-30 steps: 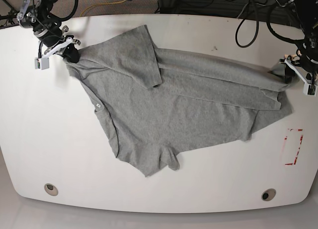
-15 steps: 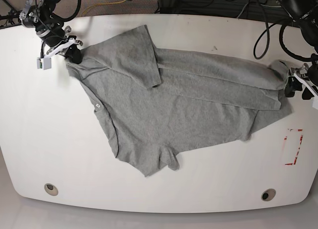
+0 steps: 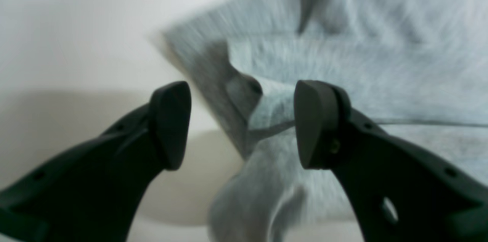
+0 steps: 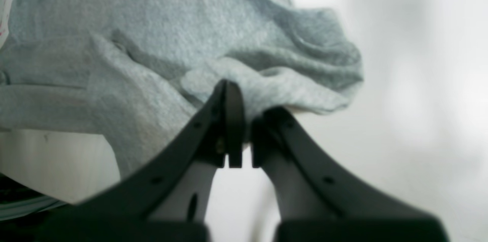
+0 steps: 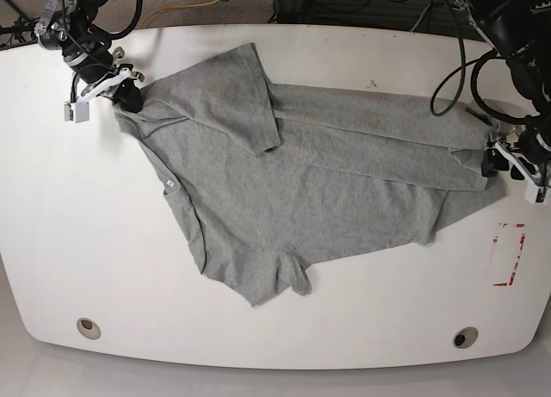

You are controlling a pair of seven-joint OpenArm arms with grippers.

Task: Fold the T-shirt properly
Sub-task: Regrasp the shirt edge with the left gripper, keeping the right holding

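Observation:
The grey T-shirt [image 5: 310, 182] lies spread and wrinkled across the white table [image 5: 69, 233], one sleeve folded over its upper middle, the white neck tag [image 5: 170, 183] showing. My right gripper [image 5: 127, 96] is at the shirt's far-left corner, and in the right wrist view it [image 4: 239, 120] is shut on a bunched fold of the T-shirt [image 4: 152, 44]. My left gripper [image 5: 498, 163] is at the shirt's right edge. In the left wrist view it [image 3: 242, 124] stands open, with a fold of the T-shirt [image 3: 381, 63] lying between the jaws, ungripped.
A red-marked rectangle [image 5: 508, 255] is on the table near the right edge. Two round grommets [image 5: 88, 328] [image 5: 465, 338] sit along the front edge. Black cables [image 5: 448, 61] hang over the back right corner.
My left gripper has moved toward the front along the shirt's right edge, and that edge now lies flatter. My right gripper has shifted slightly right and to the front, still holding its corner.

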